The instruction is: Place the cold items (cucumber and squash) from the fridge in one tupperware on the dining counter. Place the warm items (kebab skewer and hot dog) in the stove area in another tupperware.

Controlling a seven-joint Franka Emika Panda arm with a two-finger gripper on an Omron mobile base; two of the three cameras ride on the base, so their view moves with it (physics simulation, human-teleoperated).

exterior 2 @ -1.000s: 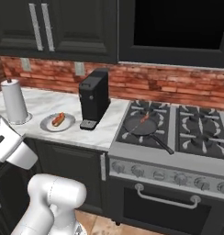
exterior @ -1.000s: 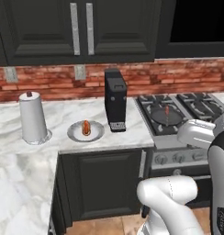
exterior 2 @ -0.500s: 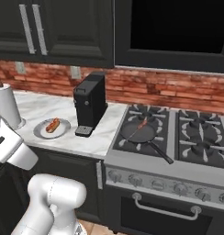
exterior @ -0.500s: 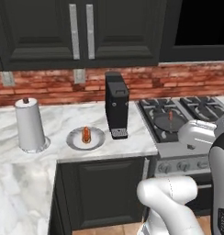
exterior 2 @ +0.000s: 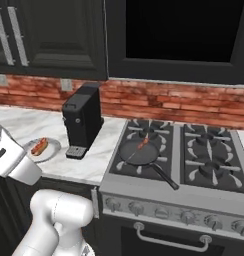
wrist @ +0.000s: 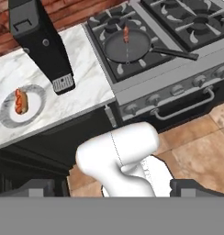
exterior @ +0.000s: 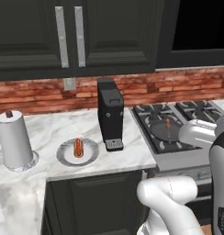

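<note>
High above the floor, in the hand view, the end effector (wrist: 112,188) hangs with its tips spread wide and empty, looking down on the stove area, likely to survey the warm items. The hot dog (wrist: 20,101) lies on a plate (wrist: 7,120) on the tabletop (wrist: 93,82) beside the coffee machine (wrist: 40,41); the kebab skewer (wrist: 126,34) rests in the pan (wrist: 127,48) on the stove (wrist: 178,55).

Marble counter (exterior: 132,151): paper towel roll (exterior: 14,140), plate (exterior: 77,152), coffee machine (exterior: 110,113)
</note>
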